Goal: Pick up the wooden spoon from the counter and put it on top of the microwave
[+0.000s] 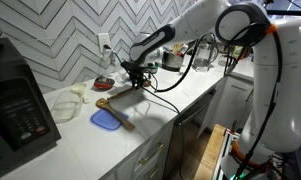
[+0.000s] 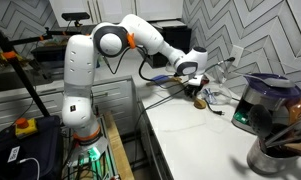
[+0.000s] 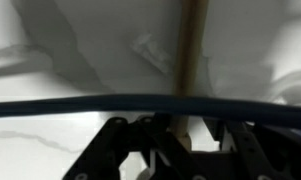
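Near the chevron-tiled wall, over the white tabletop, the claw hangs low, pointing down at the surface. From the wrist view, the wooden spoon shows as a slim, light-tan handle. Its long axis runs almost straight up and down the picture, from the top edge to between the dark fingers of the claw. The spoon's small head shows in an exterior view just below the claw, with the handle running toward the microwave. The fingers stand close on either side of the handle, but the blur hides whether they pinch it or only flank it. A dark cable crosses that view from side to side. In an exterior view, a thin tan line at the claw slants down toward the microwave, which stands well apart at the tabletop's end. Nearer the tabletop's front edge, a darker, thicker spoon lies just beside a blue lid.
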Robot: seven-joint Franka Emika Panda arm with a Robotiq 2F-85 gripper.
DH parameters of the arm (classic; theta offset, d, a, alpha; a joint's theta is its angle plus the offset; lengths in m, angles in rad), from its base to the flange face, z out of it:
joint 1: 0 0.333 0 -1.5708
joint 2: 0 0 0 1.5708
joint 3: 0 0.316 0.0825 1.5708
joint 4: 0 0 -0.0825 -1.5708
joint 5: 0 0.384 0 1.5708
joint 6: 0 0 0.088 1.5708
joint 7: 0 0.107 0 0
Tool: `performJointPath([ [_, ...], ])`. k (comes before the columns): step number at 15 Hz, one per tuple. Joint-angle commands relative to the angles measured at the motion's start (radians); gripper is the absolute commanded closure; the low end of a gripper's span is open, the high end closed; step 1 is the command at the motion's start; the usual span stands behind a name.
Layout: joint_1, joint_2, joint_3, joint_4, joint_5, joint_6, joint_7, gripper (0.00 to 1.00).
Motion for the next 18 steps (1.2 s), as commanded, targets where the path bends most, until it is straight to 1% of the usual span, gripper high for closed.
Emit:
performJointPath([
  [1,0.003,0.02,-0.013,0.026,0.008,-0.046,0.044,0.92],
  [2,0.003,0.016,-0.012,0.024,0.009,-0.047,0.048,1.0],
  [4,0.008,-0.015,-0.017,0.006,-0.008,-0.049,0.064,0.95],
  [7,0.014,-0.074,-0.044,-0.041,-0.074,-0.093,0.087,0.95],
  [10,0.019,-0.175,-0.09,-0.132,-0.192,-0.079,0.167,0.95],
  [12,0.021,-0.264,-0.129,-0.209,-0.343,-0.034,0.277,0.95],
  [13,0.013,-0.303,-0.138,-0.233,-0.416,-0.043,0.333,0.95],
  [14,0.004,-0.347,-0.144,-0.255,-0.506,-0.076,0.394,0.95],
  [15,0.015,-0.389,-0.166,-0.275,-0.59,-0.107,0.451,0.95],
  [16,-0.024,-0.436,-0.137,-0.292,-0.674,-0.143,0.507,0.95],
  [18,-0.06,-0.523,-0.103,-0.316,-0.818,-0.246,0.605,0.95],
])
